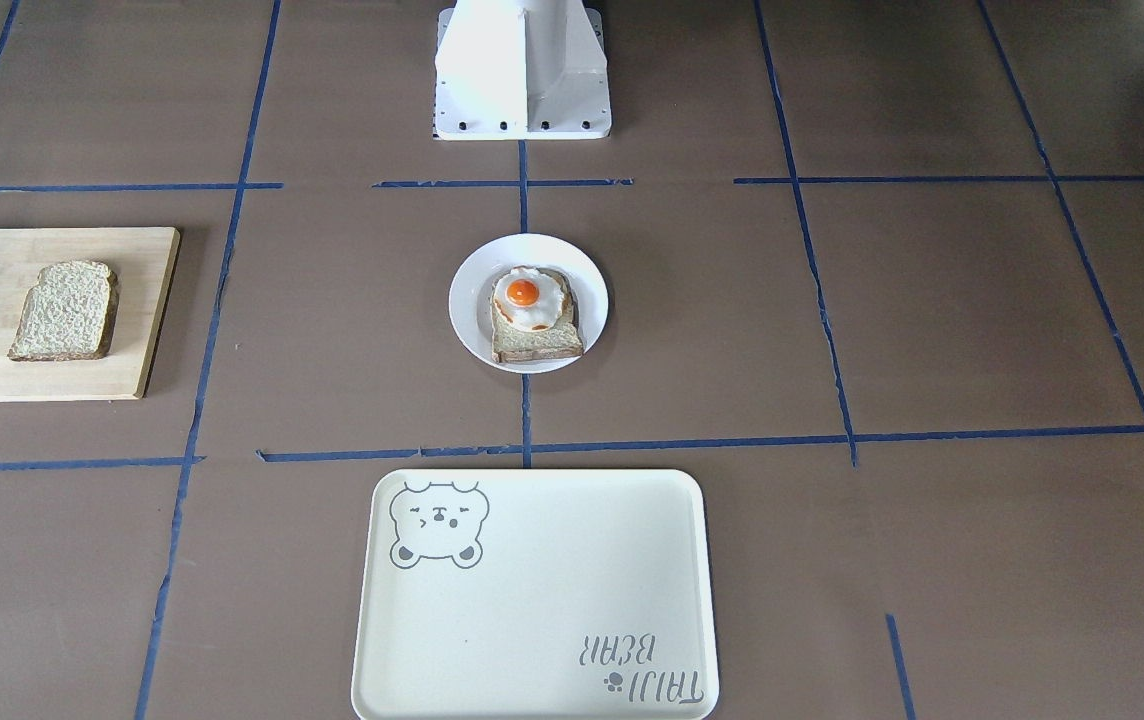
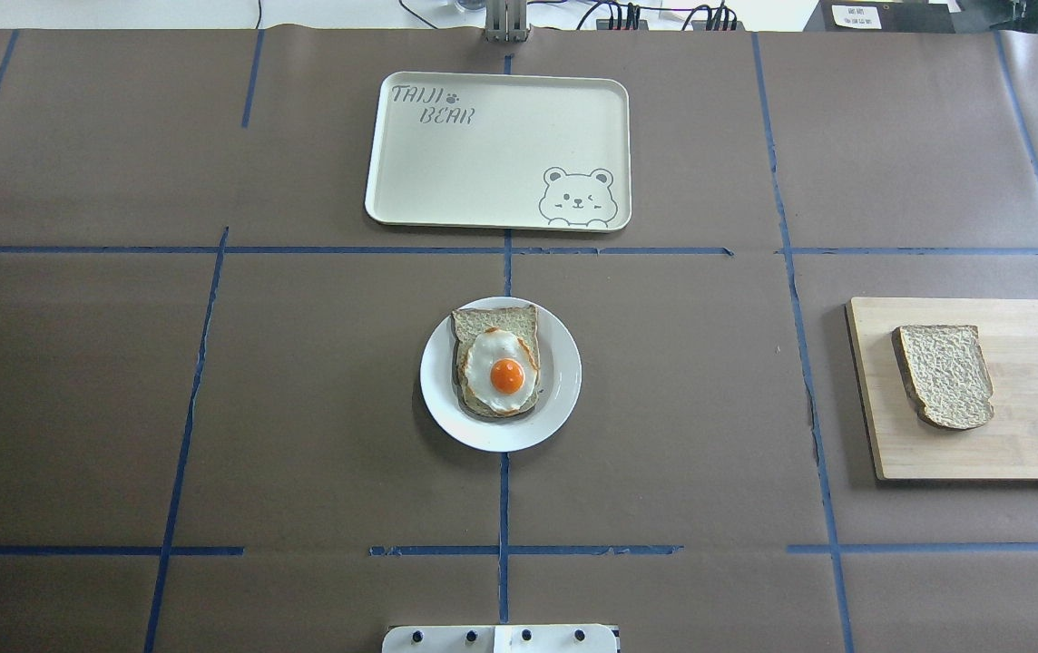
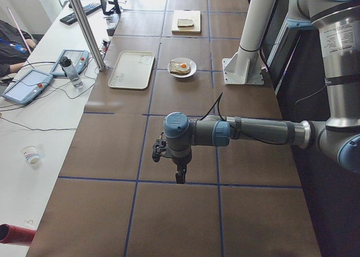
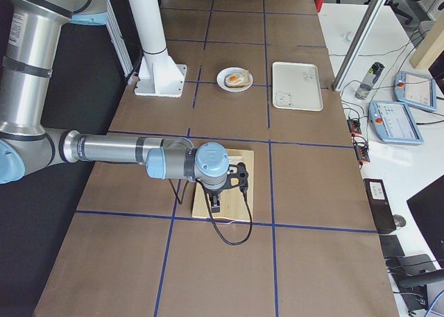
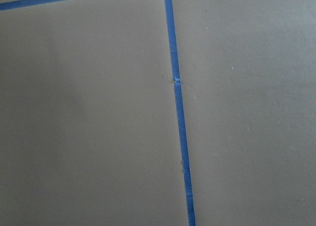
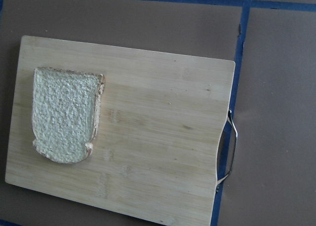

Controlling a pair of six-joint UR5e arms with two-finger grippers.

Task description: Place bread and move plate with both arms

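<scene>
The plain brown bread (image 2: 944, 375) lies on a wooden cutting board (image 2: 1027, 435) at the table's right; the right wrist view shows it too (image 6: 64, 114). The small white plate (image 2: 564, 381) sits at the table's middle and bears a bread slice with a fried egg (image 2: 501, 363). My right gripper (image 4: 215, 209) hangs above the board, seen only in the exterior right view. My left gripper (image 3: 180, 178) hangs over bare table far to the left, seen only in the exterior left view. I cannot tell whether either is open or shut.
A cream rectangular tray (image 2: 496, 150) with a bear drawing lies beyond the plate. The white robot base (image 1: 522, 70) stands at the near edge. Blue tape lines cross the brown table. Tablets and a bottle (image 3: 70, 71) sit on the side bench.
</scene>
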